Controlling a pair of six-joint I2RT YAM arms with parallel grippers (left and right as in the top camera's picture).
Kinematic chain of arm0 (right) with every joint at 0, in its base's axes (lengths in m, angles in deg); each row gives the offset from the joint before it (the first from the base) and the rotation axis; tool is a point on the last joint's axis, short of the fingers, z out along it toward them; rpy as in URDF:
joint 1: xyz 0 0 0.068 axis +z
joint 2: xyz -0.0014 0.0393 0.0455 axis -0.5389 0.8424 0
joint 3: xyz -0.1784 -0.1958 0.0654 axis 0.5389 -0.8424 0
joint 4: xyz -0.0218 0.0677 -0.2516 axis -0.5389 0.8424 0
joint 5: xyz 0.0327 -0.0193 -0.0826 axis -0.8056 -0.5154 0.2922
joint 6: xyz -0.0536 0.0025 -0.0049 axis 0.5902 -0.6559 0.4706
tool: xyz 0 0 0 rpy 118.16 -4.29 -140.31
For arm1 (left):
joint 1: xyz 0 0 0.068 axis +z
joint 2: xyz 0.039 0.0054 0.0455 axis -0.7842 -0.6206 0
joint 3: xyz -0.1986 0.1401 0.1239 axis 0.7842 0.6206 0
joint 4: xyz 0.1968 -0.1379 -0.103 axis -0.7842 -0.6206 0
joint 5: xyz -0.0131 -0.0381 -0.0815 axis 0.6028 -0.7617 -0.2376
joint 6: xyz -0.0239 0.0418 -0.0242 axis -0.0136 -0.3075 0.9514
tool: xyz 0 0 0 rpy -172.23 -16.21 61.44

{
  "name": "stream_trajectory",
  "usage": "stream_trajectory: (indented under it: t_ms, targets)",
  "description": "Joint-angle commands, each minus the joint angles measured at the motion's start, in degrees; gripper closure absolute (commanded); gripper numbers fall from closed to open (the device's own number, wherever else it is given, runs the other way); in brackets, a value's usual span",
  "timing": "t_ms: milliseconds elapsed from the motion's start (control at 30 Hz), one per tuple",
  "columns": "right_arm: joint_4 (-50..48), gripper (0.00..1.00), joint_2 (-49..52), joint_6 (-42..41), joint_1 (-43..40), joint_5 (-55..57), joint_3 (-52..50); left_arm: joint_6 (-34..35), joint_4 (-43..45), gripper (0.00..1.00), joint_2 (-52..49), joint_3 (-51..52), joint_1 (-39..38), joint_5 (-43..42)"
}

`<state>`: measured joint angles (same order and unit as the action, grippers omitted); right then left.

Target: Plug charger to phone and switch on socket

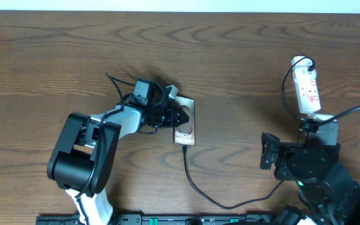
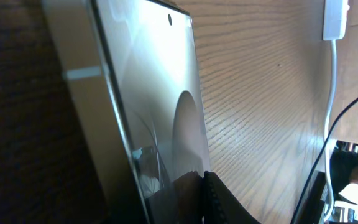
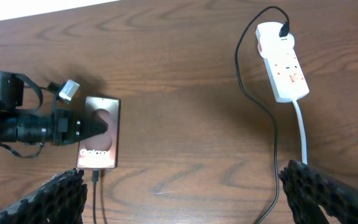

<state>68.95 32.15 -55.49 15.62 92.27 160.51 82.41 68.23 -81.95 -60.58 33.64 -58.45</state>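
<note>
Brown wood-grain tabletop (image 1: 55,56) filled every view. Left of centre on it lay the phone (image 1: 186,132), and the charger (image 3: 238,59), a thin black cable, met its bottom edge; whether the tip was fully seated could not be told. Well apart on the right lay the socket (image 3: 283,62), with the cable's other end plugged into its far end. The left gripper (image 1: 179,116) looked clamped on the phone's side edge, one finger (image 2: 219,202) against its face. The right gripper (image 3: 182,177) hung with fingers spread wide, short of the socket. Switching on probably came next: draw those fingers together, press the switch squarely with one tip, and steer clear of the cable beside the strip.
</note>
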Motion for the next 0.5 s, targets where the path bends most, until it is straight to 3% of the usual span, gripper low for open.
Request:
stream_trajectory:
  t_ms: [0, 467]
  targets:
    - [-0.3, 0.01, 1.7, -0.5, -0.3, 1.1, 0.4, -0.3, -0.4, 0.75, -2.3, -0.4, 0.0, 1.0]
    - [-0.8, 0.01, 4.8, -1.5, -0.3, 0.6, 0.4, 0.1, -0.6, 0.64, -2.3, -0.4, 0.2, 1.0]
